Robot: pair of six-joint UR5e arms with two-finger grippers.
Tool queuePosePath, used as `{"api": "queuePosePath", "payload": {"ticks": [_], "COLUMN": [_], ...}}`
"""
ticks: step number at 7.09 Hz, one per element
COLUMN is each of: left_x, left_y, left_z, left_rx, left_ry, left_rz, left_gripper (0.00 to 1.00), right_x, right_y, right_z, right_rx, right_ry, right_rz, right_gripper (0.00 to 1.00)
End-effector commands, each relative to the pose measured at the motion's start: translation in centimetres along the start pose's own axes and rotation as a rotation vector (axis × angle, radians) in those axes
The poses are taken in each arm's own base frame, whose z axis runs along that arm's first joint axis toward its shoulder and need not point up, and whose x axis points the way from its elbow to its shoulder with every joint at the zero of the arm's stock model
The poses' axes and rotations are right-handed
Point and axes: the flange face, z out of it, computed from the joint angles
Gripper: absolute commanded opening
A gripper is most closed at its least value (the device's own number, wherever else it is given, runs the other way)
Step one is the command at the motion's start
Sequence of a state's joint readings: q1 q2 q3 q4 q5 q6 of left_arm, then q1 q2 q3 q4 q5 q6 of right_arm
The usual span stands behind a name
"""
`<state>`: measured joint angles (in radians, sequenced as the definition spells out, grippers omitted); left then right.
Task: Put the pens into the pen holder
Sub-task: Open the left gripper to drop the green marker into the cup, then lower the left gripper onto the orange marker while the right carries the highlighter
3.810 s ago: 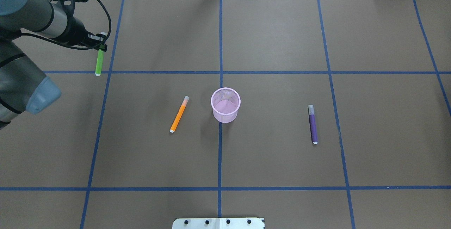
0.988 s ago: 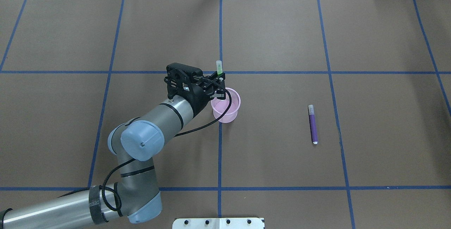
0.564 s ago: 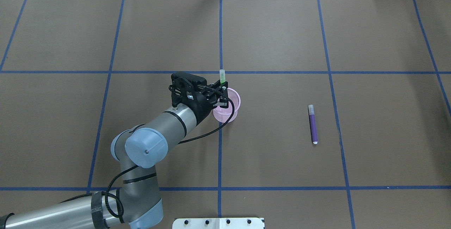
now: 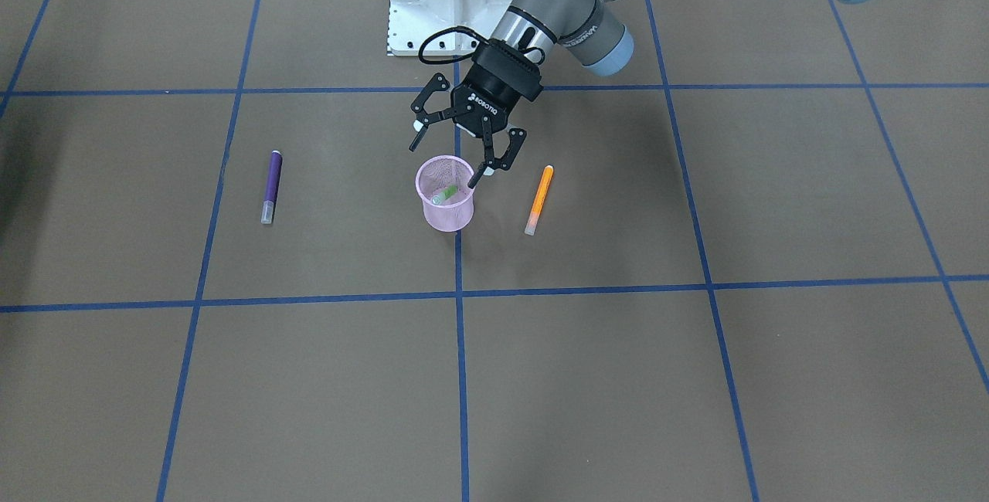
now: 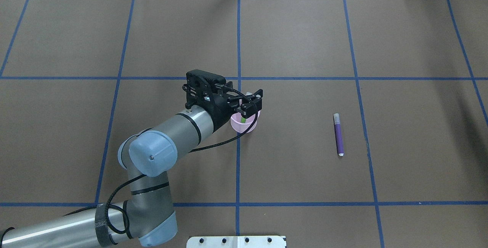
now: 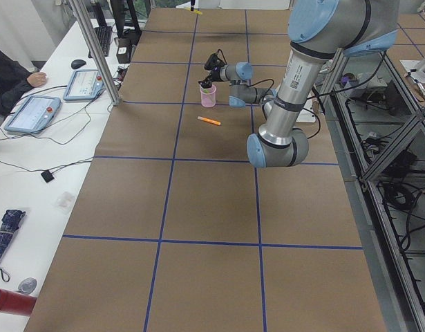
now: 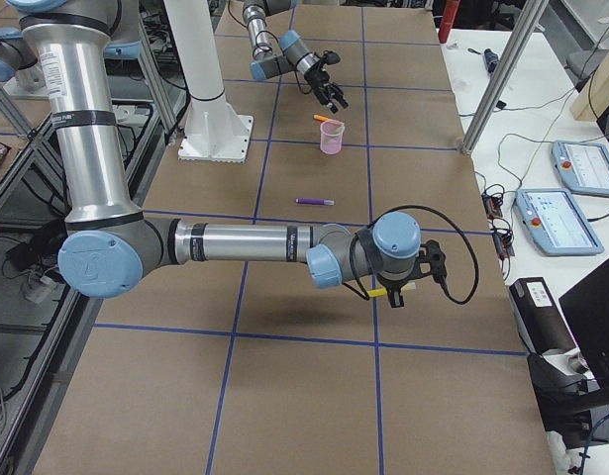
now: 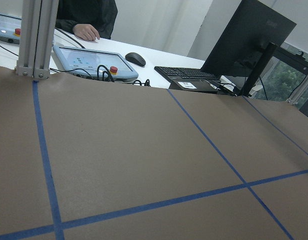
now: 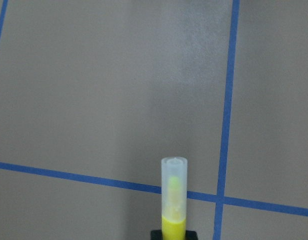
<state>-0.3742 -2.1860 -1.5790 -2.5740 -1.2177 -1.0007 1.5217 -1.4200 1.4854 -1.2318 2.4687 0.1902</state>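
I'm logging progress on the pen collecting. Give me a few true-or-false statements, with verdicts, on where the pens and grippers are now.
1. The green pen is inside the pen holder. True.
2. The left gripper is shut on a pen. False: it is open and empty above the pen holder.
3. The orange pen lies on the table beside the pen holder. True.
4. The purple pen is in the pen holder. False: it lies on the table, apart from it.
5. The yellow pen lies on the table. False: the right gripper holds it.
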Motion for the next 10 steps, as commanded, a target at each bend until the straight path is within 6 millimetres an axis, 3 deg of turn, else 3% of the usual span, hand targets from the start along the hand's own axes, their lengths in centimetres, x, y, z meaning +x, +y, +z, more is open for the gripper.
{"api": "queuePosePath", "payload": {"ticks": [1, 3, 4, 5, 6, 8, 10], "left_x": [-3.7, -5.4, -5.8, -6.0, -6.3, -7.1, -9.1], "left_y": [-4.1, -8.5, -9.3, -8.9, -8.0, -6.9, -5.2], "left_z": [0.9, -0.5, -1.3, -1.3, -1.0, -0.3, 1.1], "left_rx": [-0.171, -0.396, -0.495, -0.534, -0.571, -0.627, -0.699], "left_ry": [-0.054, -0.166, -0.2, -0.229, -0.272, -0.293, -0.337], "left_rz": [-0.033, -0.056, -0.077, -0.073, -0.07, -0.045, 0.001], "left_gripper": [0.99, 0.99, 0.99, 0.98, 0.98, 0.97, 0.96], "right_x": [-6.8, -11.2, -14.7, -16.1, -18.4, -24.8, -29.4], "right_y": [-1.9, -2.4, -3.0, -3.0, -3.0, -1.7, -0.1], "right_z": [-4.9, -8.1, -8.7, -8.6, -7.5, -3.4, -0.8], "right_rx": [0.101, 0.164, 0.19, 0.24, 0.289, 0.401, 0.468], "right_ry": [-0.025, -0.045, -0.063, -0.085, -0.109, -0.21, -0.29], "right_rz": [-0.036, -0.071, -0.141, -0.215, -0.191, -0.197, -0.256], "right_gripper": [0.0, 0.0, 0.0, 0.0, 0.0, 0.0, 0.0]}}
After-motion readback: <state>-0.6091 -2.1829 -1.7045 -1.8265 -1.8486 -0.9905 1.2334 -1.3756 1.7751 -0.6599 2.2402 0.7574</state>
